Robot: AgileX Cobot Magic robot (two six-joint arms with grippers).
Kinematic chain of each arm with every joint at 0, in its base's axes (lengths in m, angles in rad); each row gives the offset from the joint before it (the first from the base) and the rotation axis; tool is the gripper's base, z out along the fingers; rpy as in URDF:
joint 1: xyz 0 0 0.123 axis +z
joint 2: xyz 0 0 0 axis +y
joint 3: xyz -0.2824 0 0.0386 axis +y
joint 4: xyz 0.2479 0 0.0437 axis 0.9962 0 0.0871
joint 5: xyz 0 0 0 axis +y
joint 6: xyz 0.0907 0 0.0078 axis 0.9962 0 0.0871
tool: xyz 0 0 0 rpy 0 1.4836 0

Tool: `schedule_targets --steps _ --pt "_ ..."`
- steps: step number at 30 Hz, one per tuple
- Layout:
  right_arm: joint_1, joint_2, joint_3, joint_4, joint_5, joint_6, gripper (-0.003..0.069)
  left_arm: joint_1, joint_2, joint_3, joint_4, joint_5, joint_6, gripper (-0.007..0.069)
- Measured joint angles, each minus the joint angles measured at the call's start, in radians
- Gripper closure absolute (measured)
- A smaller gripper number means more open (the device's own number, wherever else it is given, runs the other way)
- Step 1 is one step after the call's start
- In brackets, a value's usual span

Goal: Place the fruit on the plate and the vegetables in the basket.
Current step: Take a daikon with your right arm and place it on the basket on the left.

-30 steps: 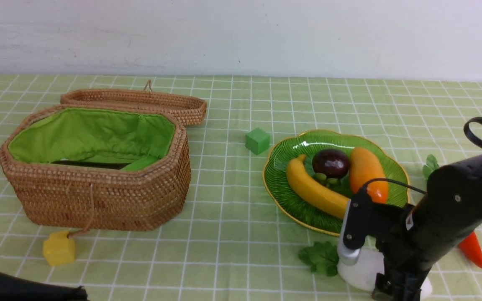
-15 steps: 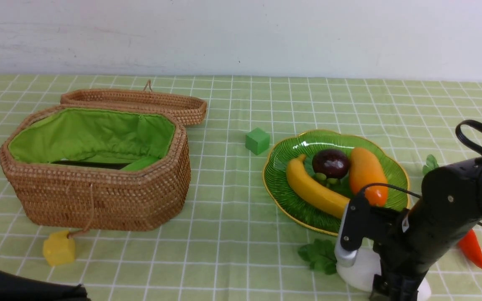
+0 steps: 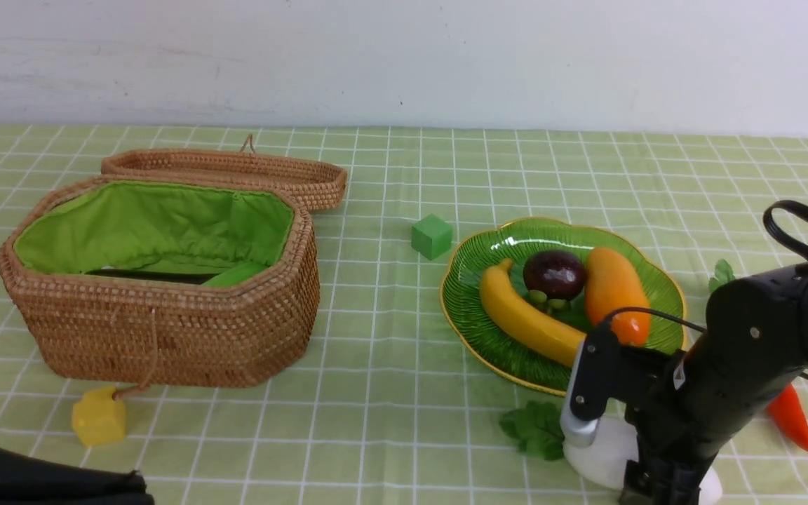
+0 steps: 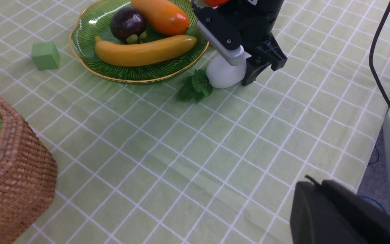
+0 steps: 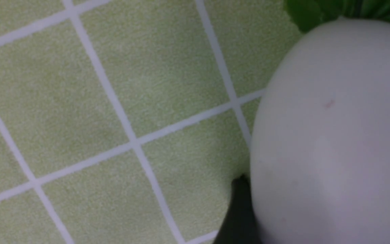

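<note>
All three fruits are done: the banana, mangosteen and mango lie side by side on the plate. The basket stands open on the left of the bench, well apart from the plate. Low in its lining show a dark shape and a pale green shape, too hidden to name. Two vegetables remain out: the radish lies just in front of the plate, and the carrot lies behind the right arm.

The right arm bends low over the bench, wrist pitched down. The right end effector has its jaws set wide across the radish, and the one finger seen close up presses its side. That looks like a grip, with the radish not yet lifted. The left end effector is shut narrow and sits drawn back at the near left edge.
</note>
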Motion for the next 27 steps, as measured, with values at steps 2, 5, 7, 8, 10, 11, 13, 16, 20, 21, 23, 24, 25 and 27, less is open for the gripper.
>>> schedule_targets --steps 2,5,7,8,10,11,13,16,20,21,23,24,25,27 --pt "0.0 0.0 0.0 0.001 0.002 0.0 0.0135 0.0 0.0 0.0 0.002 0.0 0.0 0.0606" --pt "0.0 0.0 0.0 0.003 0.008 0.0 0.0135 0.0 0.0 0.0 0.008 -0.002 0.0 0.0606" --pt "0.0 0.0 -0.001 0.009 0.018 0.0 0.0135 0.0 0.0 0.0 0.016 -0.003 0.0 0.0605" --pt "0.0 0.0 -0.002 0.015 0.024 0.0 0.0135 0.0 0.0 0.0 0.023 -0.003 0.0 0.0604" --pt "0.0 -0.004 -0.002 0.04 0.045 0.0 0.0135 0.0 0.0 0.0 0.037 -0.003 -0.001 0.0604" --pt "0.0 -0.008 -0.001 0.055 0.058 0.0 0.0135 0.0 0.0 0.0 0.041 -0.004 -0.002 0.0604" --pt "0.0 -0.013 0.0 0.074 0.074 0.0 0.0135 0.0 0.0 0.0 0.045 -0.004 -0.002 0.0604" --pt "0.0 -0.054 0.001 0.159 0.137 0.0 0.0135 0.0 0.0 0.0 0.053 -0.013 -0.012 0.0604" --pt "0.0 -0.119 -0.011 0.224 0.191 0.001 0.0135 0.0 0.0 0.0 0.086 -0.037 -0.045 0.0604" --pt "0.0 -0.128 -0.015 0.232 0.197 0.001 0.0135 0.0 0.0 0.0 0.096 -0.039 -0.053 0.0604" --pt "0.0 -0.155 -0.033 0.253 0.221 0.001 0.0135 0.0 0.0 0.0 0.119 -0.043 -0.074 0.0604" --pt "0.0 -0.17 -0.043 0.264 0.236 0.002 0.0135 0.0 0.0 0.0 0.13 -0.043 -0.085 0.0604" --pt "0.0 -0.187 -0.064 0.288 0.264 0.005 0.0135 0.0 0.0 0.0 0.153 -0.044 -0.112 0.0604" --pt "0.004 -0.207 -0.1 0.318 0.304 0.013 0.0135 0.0 0.0 0.0 0.187 -0.044 -0.143 0.0604"
